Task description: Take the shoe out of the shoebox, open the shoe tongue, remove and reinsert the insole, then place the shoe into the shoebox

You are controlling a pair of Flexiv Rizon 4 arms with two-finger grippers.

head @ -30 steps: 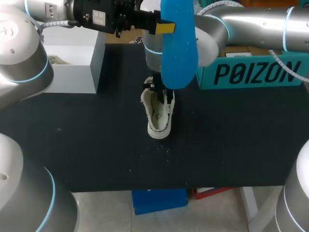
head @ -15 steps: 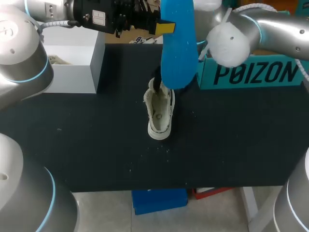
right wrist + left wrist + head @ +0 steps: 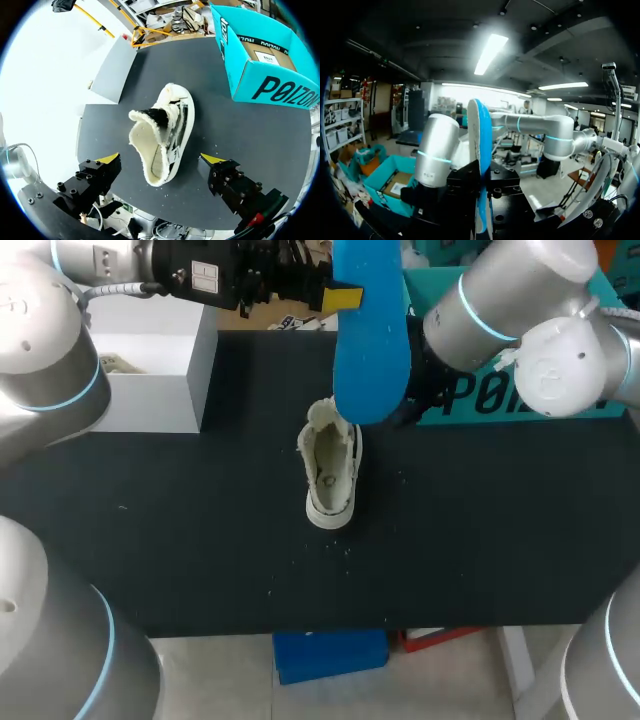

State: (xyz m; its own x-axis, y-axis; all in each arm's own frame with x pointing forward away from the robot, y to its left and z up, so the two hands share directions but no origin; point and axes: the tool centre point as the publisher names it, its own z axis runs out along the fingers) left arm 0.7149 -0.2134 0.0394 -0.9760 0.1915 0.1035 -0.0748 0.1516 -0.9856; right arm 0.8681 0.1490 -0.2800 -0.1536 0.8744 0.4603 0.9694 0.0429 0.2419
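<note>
A white box (image 3: 150,370) stands at the far left corner of the black tabletop (image 3: 180,540). Above it the left arm (image 3: 60,350) comes in along the far edge, and its black wrist reaches toward the middle. The left jaws are closed tight on the blue insole (image 3: 370,335), one yellow fingertip (image 3: 343,298) showing against its side. The insole is held up in the air, clear of the tabletop. In the head view its lower end overlaps the far end of the shoe (image 3: 330,475). In the left wrist view the insole (image 3: 479,145) is seen edge-on, rising straight out from between the black fingers.

The shoe (image 3: 162,135) sits in the middle of the tabletop, resting on its sole with the opening facing up. It is cream-white with a fleecy lining, and its mouth is spread wide. A few pale specks (image 3: 300,565) lie on the tabletop between the shoe and the near edge.

The right arm (image 3: 500,310) comes in over the far right corner. The right jaws are wide open and hold nothing. In the right wrist view their two yellow fingertips (image 3: 109,159) hang above the tabletop on either side of the shoe, apart from it. The teal shoebox (image 3: 260,65) stands open-topped at the far right of the tabletop. In the head view the shoebox (image 3: 540,395) is partly covered by the right arm.
</note>
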